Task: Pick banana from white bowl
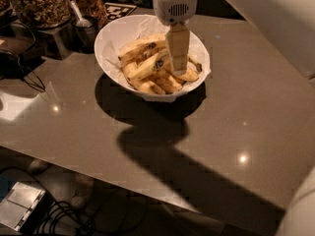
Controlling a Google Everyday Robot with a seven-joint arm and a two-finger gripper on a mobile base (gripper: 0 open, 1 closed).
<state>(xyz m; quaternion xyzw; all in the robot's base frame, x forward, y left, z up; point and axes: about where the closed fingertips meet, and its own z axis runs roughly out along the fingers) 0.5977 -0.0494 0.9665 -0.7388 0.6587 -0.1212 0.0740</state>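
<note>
Over the white bowl (118,31), at the far middle of the scene, hangs the gripper (179,69), pointing straight down from a round white wrist housing (175,1). Its tan end hangs above the fruit in the right half of the bowl. From this angle it shows as one solid block, so I cannot tell whether it is open or closed, but it touches nothing.

The banana (149,68) lies in the bowl just left of the gripper. It slants from near-left up to far-right, with its small dark oval sticker facing up close to the tan block. It rests on top of a heap of other bananas (153,86) that fills the bottom of the bowl. One of these lies just beyond it toward the far rim, and another curves out to the right of the gripper.

The bowl stands on a smooth grey-brown table (246,107) and casts a dark shadow (162,132) toward the near side. At the far left stands a glass jar of nuts (37,4), with a second jar (91,1) and a metal scoop (78,16) to its right. A black-and-white marker card (120,9) lies just behind the bowl. Below the near left edge of the table, cables (64,215) and a grey box (19,205) lie on the floor.
</note>
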